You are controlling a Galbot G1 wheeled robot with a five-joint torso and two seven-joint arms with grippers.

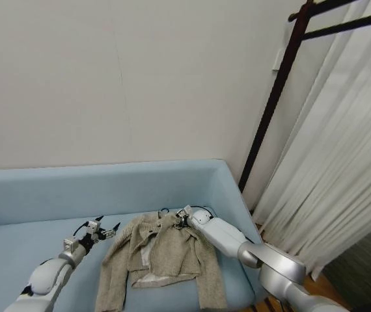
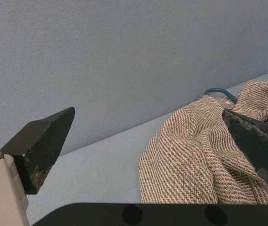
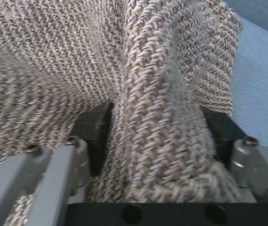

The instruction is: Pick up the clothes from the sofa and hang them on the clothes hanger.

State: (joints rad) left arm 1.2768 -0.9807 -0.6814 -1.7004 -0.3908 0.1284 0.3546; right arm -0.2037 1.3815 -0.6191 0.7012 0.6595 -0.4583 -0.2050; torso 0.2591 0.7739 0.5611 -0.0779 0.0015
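Lying spread on the sofa (image 1: pixel 107 188) seat: cardigan (image 1: pixel 166 260). Right gripper (image 1: pixel 180 220) at its collar, jaws closing on a fold of knit. Left gripper (image 1: pixel 104 229) just beside one shoulder, jaws released. Rack (image 1: pixel 273 97) standing past the sofa's right end.

I have bare seat (image 1: pixel 16 247) left of the sweater (image 1: pixel 166 260), while the sofa back (image 1: pixel 107 188) blocks behind and the rack pole (image 1: pixel 270 104) and curtain (image 1: pixel 342 162) crowd the right.
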